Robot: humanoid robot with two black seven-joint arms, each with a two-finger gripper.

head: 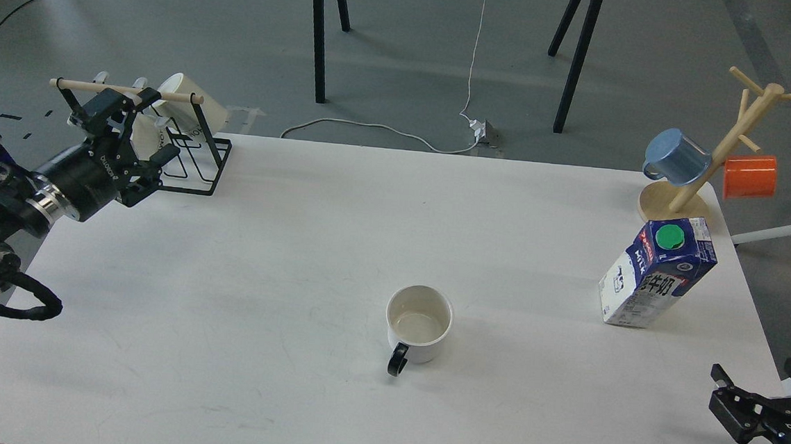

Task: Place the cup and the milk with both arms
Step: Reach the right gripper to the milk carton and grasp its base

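Note:
The cup point(418, 323) is a squat white mug with a black loop handle. It stands upright at the table's middle front, handle toward me. The milk point(656, 271) is a dark-blue and white carton with a green cap, upright at the right side of the table. My left gripper point(120, 129) is open and empty at the table's far left, next to the wire rack, far from the cup. My right gripper point(759, 394) is open and empty at the front right corner, below the milk and apart from it.
A black wire rack point(191, 159) with a wooden bar holds cream mugs point(192, 100) at the back left. A wooden mug tree point(721, 151) with a blue cup point(678, 157) and an orange cup point(750, 177) stands at the back right. The white table point(295, 257) ends near the milk.

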